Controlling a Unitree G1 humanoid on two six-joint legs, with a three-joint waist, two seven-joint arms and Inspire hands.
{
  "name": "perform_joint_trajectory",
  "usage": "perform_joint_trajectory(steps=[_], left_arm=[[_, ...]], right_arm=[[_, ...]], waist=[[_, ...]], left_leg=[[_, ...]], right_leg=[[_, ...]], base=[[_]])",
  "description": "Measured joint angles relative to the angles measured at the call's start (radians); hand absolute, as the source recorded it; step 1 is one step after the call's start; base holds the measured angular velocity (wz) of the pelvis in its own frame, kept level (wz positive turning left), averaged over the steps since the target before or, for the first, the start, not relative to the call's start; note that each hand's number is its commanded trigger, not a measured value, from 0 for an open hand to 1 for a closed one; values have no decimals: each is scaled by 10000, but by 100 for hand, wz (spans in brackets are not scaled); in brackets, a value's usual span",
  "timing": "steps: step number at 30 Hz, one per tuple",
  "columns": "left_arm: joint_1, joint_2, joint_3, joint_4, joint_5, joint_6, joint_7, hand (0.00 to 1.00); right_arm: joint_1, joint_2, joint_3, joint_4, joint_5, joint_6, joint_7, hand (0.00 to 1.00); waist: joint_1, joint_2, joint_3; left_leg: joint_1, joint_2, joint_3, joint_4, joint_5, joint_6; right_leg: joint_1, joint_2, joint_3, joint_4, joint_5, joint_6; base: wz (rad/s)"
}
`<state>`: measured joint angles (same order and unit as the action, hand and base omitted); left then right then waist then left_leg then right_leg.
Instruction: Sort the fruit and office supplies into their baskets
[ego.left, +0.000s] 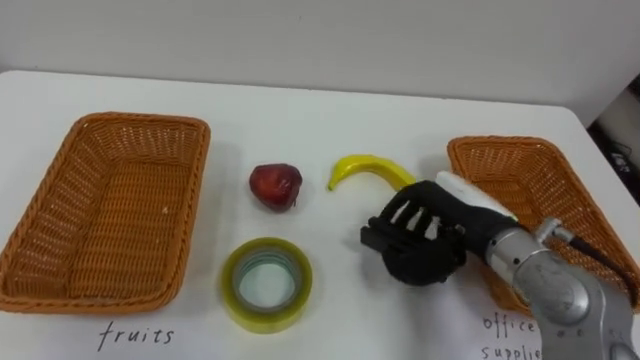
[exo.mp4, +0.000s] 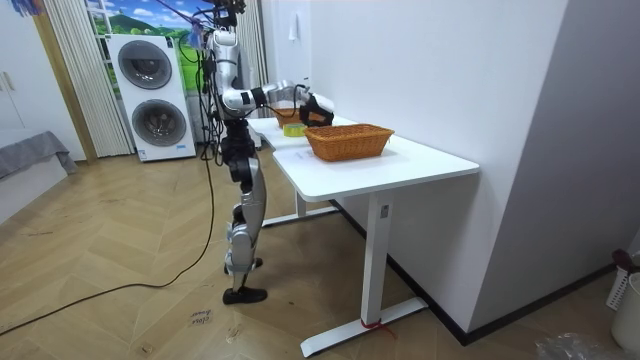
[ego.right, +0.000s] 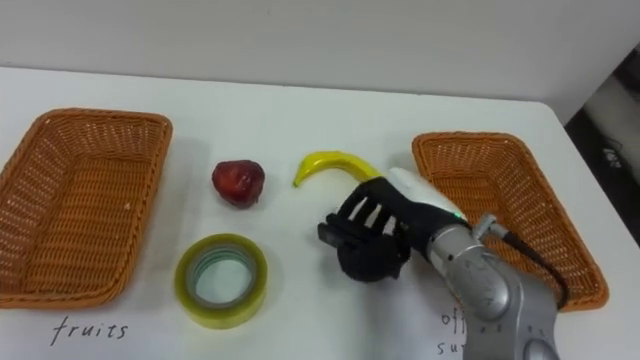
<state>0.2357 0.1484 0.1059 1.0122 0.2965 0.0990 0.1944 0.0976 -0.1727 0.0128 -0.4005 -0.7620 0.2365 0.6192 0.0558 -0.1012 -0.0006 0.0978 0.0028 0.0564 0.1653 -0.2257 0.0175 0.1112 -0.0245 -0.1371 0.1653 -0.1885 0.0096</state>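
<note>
My robot's right robot hand (ego.left: 415, 235) reaches in from the lower right and hangs low over the white surface (ego.left: 300, 115), its pale back turned mostly away from the head camera. It is mostly closed, but I cannot tell whether it has hold of anything.

Just beyond the robot hand lies a yellow banana (ego.left: 362, 167). It curves from a free tip on the left toward the robot hand, which covers its right end. I cannot tell whether the two touch.

To the left of the banana, apart from it, sits a dark red apple (ego.left: 275, 186). Nearer to me, and left of the robot hand, a roll of yellowish clear tape (ego.left: 266, 284) lies flat with its hole facing up.

A wicker basket (ego.left: 545, 185) sits at the right, partly behind the robot's forearm. A second, larger-looking wicker basket (ego.left: 110, 200) sits at the far left, with nothing in it. Handwritten words mark the surface in front of each basket.

In the room view the robot stands upright at the long left side of the surface, one arm stretched out over it. Two stacked washing machines (exo.mp4: 155, 95) stand behind it.
</note>
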Motion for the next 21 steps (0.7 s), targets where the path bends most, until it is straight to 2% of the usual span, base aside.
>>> perform_joint_trajectory(steps=[5, 15, 21], left_arm=[[8, -22, 5, 301, 27, -68, 86, 0], [217, -50, 303, 311, 130, -67, 122, 0], [321, -155, 524, 316, 212, -167, 162, 0]], right_arm=[[-11, 39, -501, -110, 670, -251, -500, 100], [-10, 36, -1080, -306, 898, -431, -1428, 100], [-20, 11, -1680, -447, 1119, -835, -2471, 100]], waist=[[-63, -11, 2], [-85, 3, 8], [-278, -16, -3]], left_leg=[[7, -31, -11, 15, 5, 5], [-4, -9, 119, 27, 11, 2], [21, -7, 231, 32, 12, 1]], right_leg=[[105, -23, -14, -148, 1, 1], [74, -10, 0, -114, 1, 1], [86, -13, 113, -121, 1, 1]], base=[[2], [-1], [-3]])
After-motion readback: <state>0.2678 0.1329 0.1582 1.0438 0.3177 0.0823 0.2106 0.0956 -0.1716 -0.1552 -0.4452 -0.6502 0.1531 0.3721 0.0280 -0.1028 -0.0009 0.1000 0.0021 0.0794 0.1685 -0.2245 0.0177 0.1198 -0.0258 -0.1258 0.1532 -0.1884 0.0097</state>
